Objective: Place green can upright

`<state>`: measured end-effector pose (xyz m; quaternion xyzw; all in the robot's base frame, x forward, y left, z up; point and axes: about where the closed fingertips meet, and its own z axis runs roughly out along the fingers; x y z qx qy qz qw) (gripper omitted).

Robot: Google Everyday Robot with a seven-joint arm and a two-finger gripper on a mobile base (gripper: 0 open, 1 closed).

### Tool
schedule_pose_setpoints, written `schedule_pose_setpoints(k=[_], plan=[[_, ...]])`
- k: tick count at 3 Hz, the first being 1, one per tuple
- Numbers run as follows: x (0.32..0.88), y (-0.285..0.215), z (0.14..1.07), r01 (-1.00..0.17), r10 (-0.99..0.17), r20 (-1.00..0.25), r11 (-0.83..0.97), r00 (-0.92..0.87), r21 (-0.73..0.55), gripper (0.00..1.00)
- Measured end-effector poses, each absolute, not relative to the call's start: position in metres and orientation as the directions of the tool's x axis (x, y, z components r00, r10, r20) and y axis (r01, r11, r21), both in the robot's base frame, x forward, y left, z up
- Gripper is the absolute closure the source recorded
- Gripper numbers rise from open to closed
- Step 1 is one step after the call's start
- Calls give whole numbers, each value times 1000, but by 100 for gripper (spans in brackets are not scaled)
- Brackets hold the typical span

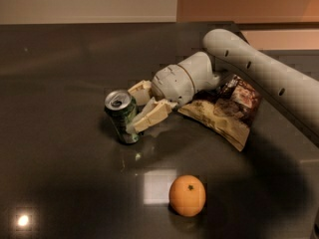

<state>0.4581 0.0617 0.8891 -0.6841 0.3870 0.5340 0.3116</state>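
Note:
The green can (119,117) stands on the dark table (60,73) left of centre, nearly upright with a slight lean, its silver top and pull tab facing up. My gripper (137,107) reaches in from the right and is opening around the can. One beige finger (151,116) lies across the can's front right side and the other finger (141,90) is behind it. The can's base touches the table.
An orange (187,195) sits on the table in front, right of the can. A crumpled brown snack bag (227,111) lies to the right, under my arm (259,68). Bright light reflections show on the table near the front.

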Motion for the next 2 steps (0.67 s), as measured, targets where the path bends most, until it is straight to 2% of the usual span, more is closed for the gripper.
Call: schedule_pose_setpoints(k=[1,2], plan=[[458,64,889,-862,-196,-972,-506,131,-14,0],[458,64,889,-863,-196,-972,-506,131,-14,0]])
